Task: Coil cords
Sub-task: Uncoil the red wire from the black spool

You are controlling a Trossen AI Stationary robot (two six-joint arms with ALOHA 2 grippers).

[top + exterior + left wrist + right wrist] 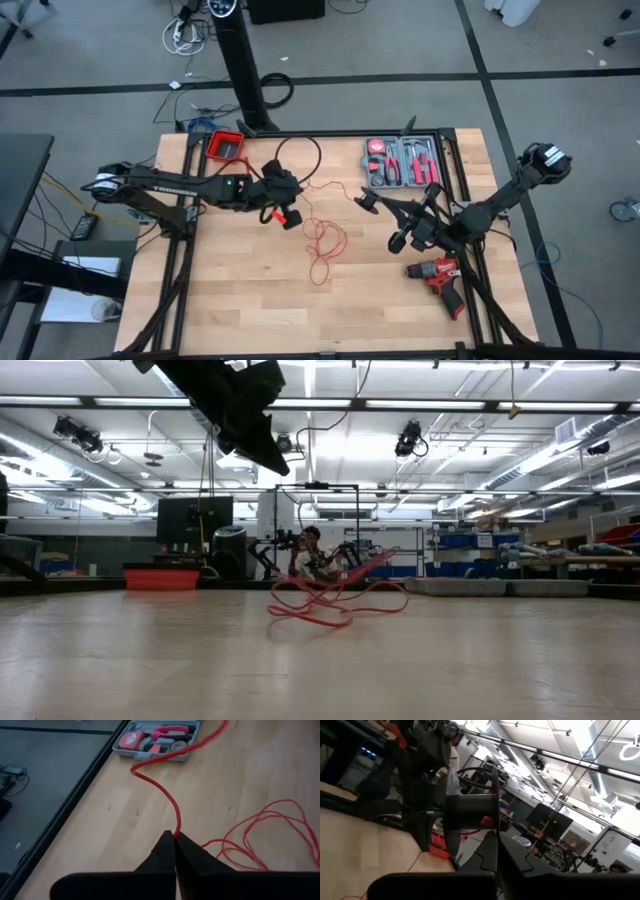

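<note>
2 arms are busy over the table (250, 300), and I take the tool tray (402, 161) as my landmark. My left gripper (174, 836) is pressed together, pinching the red cord (165, 795), which runs from its fingertips toward the tray; most of the cord lies in loose loops on the wood between the 2 arms, well short of the tray. My right gripper (496, 845), just below the tray, is clamped on the rim of a black spool (470, 812), held up off the table. I judge the winding barely begun. Next I need to bring the pinched cord to the spool and wrap it without snagging the slack.
</note>
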